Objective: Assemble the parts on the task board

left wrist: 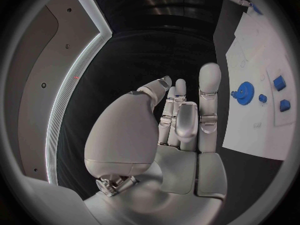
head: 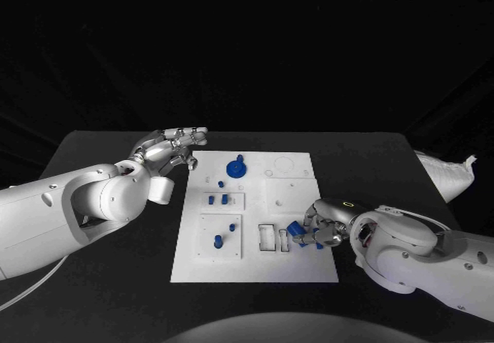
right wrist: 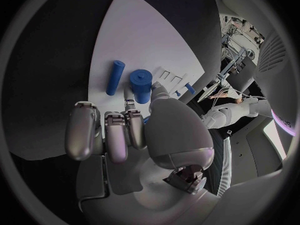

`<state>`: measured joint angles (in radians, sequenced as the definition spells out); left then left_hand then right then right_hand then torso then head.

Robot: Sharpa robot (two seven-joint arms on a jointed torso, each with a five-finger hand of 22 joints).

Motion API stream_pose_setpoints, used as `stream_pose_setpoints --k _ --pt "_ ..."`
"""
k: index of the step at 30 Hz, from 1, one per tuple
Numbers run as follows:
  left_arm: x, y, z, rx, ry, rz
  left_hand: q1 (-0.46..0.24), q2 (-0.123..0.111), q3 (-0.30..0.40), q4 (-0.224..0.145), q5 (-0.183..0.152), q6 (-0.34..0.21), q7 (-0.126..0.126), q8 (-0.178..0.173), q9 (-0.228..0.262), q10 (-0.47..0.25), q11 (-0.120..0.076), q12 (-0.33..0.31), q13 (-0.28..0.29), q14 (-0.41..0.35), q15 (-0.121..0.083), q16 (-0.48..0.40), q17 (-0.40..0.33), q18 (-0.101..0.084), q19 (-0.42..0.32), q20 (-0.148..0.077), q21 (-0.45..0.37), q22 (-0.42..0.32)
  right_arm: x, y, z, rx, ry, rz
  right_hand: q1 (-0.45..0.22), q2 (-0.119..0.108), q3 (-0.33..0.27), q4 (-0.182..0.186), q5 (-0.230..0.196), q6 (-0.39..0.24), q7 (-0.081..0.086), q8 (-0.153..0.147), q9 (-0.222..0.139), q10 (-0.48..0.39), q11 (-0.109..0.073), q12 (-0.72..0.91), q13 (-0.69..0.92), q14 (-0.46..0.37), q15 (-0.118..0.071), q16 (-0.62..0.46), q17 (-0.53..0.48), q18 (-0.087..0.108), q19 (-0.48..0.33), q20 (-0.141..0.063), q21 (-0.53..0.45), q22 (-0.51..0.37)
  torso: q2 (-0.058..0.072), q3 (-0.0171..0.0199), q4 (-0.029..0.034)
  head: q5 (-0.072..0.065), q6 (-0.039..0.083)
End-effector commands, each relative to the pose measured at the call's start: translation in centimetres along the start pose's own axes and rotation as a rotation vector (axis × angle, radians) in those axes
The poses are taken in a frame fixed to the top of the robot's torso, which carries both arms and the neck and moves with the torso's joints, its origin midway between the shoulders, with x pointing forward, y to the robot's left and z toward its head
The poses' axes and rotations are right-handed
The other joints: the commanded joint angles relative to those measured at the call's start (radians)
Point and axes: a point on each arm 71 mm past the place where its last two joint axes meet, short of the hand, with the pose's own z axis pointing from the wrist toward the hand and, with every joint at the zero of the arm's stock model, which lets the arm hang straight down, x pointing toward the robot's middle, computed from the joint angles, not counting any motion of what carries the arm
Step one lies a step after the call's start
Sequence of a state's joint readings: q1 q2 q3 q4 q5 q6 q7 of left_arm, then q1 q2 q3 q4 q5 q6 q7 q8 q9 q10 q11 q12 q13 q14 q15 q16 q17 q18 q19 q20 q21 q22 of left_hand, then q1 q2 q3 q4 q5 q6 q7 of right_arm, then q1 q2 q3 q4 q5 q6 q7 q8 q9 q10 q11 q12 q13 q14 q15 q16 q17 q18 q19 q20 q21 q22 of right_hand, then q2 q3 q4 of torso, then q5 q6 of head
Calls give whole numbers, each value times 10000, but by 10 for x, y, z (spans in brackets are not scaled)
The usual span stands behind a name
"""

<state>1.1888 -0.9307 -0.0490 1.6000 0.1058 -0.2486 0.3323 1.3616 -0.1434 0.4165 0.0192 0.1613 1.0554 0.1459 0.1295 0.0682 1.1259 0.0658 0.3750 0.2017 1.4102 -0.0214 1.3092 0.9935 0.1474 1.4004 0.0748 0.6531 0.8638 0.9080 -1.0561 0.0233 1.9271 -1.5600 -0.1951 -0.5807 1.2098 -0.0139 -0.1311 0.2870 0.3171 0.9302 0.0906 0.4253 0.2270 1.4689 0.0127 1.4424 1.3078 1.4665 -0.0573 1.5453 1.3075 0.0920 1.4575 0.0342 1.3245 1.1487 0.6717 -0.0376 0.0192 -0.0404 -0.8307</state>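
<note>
I am pinching a blue cylinder part [right wrist: 141, 84] in my right robot hand [head: 317, 230] over the task board [head: 298, 268], readying insertion; my left robot hand [head: 170, 148] is hovering spread beside the board's far corner, clear.

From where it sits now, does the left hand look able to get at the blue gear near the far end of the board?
Probably yes. The left hand hangs open beside the task board, at its far left corner, and the blue gear lies bare just inboard with nothing standing between. The right hand is busy at the near right edge.
</note>
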Motion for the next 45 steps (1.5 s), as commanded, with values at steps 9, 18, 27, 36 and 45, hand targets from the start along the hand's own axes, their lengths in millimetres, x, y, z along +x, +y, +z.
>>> stream_pose_setpoints --k 9,18,27,36,45 --pt "5 1 -1 -51 357 -90 -44 40 -22 -25 29 -72 23 41 -1 -87 18 79 20 -26 48 15 -25 128 40 34 -48 -17 7 1 8 129 284 -388 338 189 -56 -103 146 -159 -20 260 122 245 -51 15 1328 960 -80 47 2221 -115 104 -8 78 47 -6 -7 -22 77 -20" --pt "5 1 -1 -68 372 -97 -44 40 -22 -25 29 -72 23 41 -1 -87 18 79 20 -26 48 15 -25 128 40 34 -48 -17 3 3 5 67 -331 245 963 576 222 -343 670 -14 -123 594 321 294 -139 51 1420 962 -143 51 2231 -117 108 -50 109 91 -12 -7 -6 47 -11" --pt "5 2 -2 -80 362 -98 -51 42 -25 -23 30 -74 22 44 -1 -96 18 92 24 -29 49 12 -33 131 35 35 -70 -33 -9 7 -8 -24 -962 2320 923 616 265 -220 1294 22 -186 721 464 340 -203 71 1487 965 -204 60 2250 -130 131 -113 150 153 -15 -18 -19 46 8" --pt "5 2 -2 -86 389 -109 2 91 18 -55 45 -75 12 59 0 -128 7 141 39 -31 43 17 -31 132 34 34 -62 -26 -7 13 -11 -65 -239 2864 932 505 232 -227 1402 27 -205 747 508 330 -220 33 1467 967 -218 63 2256 -134 139 -128 164 176 -9 -23 -12 22 20" --pt "7 2 -1 -88 435 -122 2 91 18 -55 45 -75 12 59 0 -128 7 141 39 -31 43 17 -31 132 34 34 -62 -26 2 29 -7 -231 813 3225 360 649 82 31 1457 214 -272 858 689 337 -269 -34 1448 963 -257 53 2238 -134 139 -159 164 181 -14 -24 3 29 7"
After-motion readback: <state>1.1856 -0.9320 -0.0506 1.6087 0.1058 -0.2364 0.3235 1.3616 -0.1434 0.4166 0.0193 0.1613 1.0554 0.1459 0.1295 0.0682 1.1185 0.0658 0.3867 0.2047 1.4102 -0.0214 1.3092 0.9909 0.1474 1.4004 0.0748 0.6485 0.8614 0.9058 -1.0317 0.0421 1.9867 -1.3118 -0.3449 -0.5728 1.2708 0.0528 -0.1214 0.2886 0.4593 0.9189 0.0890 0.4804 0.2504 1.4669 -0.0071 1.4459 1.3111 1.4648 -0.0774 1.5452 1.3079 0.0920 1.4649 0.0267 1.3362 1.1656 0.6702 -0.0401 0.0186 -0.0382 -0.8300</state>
